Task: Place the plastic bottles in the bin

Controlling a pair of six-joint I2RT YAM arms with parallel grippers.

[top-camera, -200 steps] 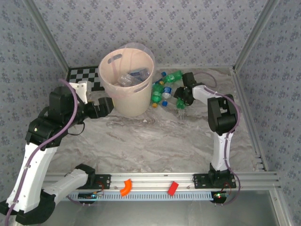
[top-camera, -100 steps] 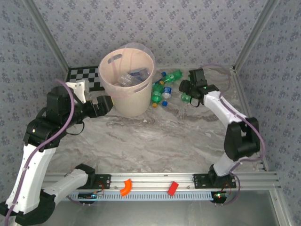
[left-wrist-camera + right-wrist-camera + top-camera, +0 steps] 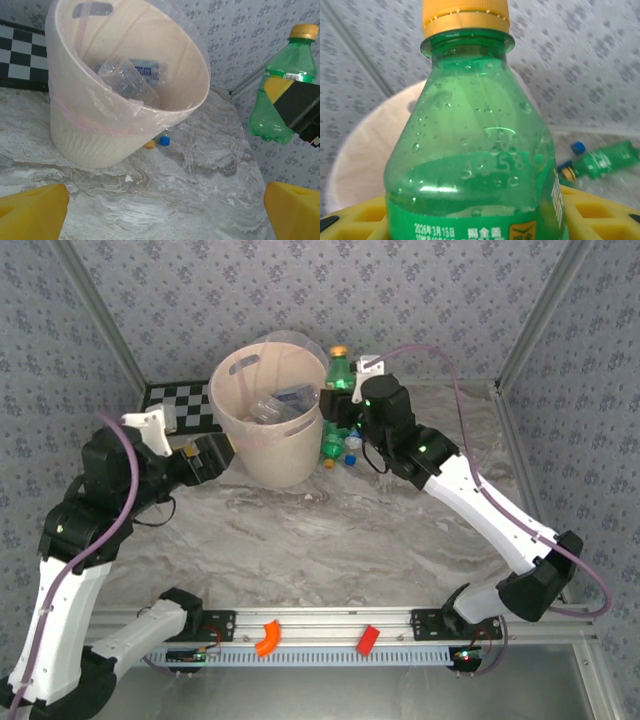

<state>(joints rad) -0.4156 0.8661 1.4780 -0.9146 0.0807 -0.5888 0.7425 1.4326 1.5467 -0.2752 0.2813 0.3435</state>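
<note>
right gripper [image 3: 347,403] clamped on an upright green bottle [image 3: 340,368], just right of the bin [image 3: 262,455]; left gripper [image 3: 212,453] jaws apart, near bin's left side.

Green orange-capped bottle [image 3: 340,368] upright, aloft beside pink-beige bin [image 3: 270,455] holding clear bottles [image 3: 268,407].

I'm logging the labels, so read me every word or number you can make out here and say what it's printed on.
"2026年3月15日": low on the held green bottle.
"nter": the end of a word on the blue label of a clear bottle in the bin.
The characters beside the date, and the label on the lying green bottle, are too blurred to read.
</note>
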